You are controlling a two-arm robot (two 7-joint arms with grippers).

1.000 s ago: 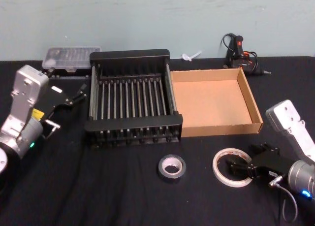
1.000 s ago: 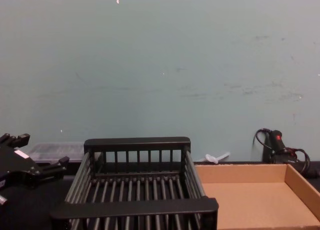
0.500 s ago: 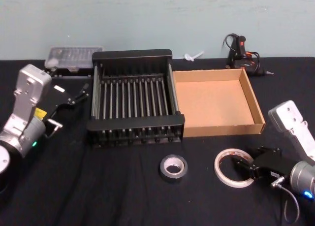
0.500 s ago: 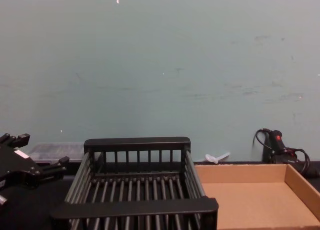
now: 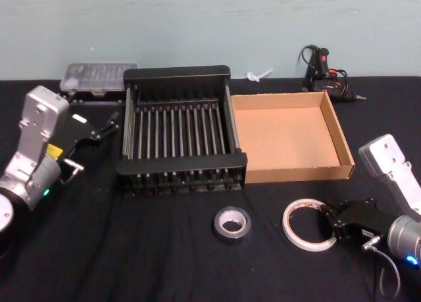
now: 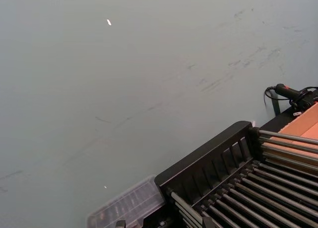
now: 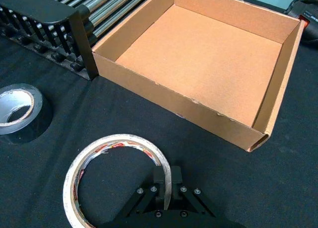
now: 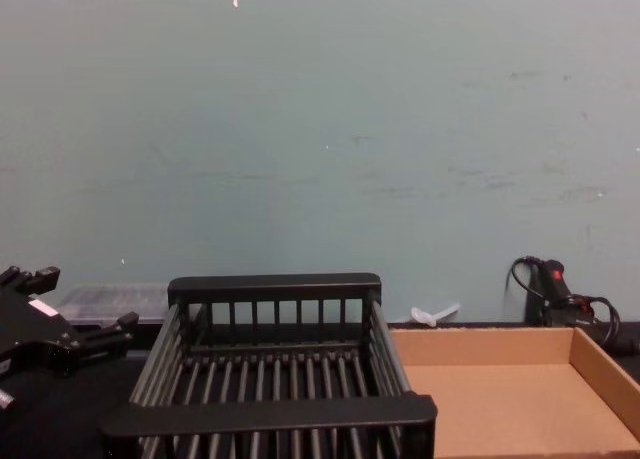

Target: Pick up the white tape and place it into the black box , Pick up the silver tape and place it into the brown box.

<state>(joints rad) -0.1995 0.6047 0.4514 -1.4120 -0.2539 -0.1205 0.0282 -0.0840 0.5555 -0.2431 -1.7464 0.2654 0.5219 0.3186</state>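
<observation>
Whitish and translucent, the white tape (image 5: 306, 224) lies flat on the black table (image 5: 131, 262) in front of the brown box (image 5: 287, 136). The right gripper (image 7: 167, 187) has its fingers pinched narrow on the ring's wall, one inside and one outside (seen plainly in the right wrist view). The silver tape (image 5: 232, 224) rests untouched just beside it, before the black box (image 5: 181, 134). The left gripper (image 5: 105, 124) hangs parked left of the crate, fingers apart and holding nothing.

Matt cardboard brown box (image 5: 287, 136), seemingly plastic black box (image 5: 179, 139), glossy silver tape (image 5: 232, 224).
</observation>
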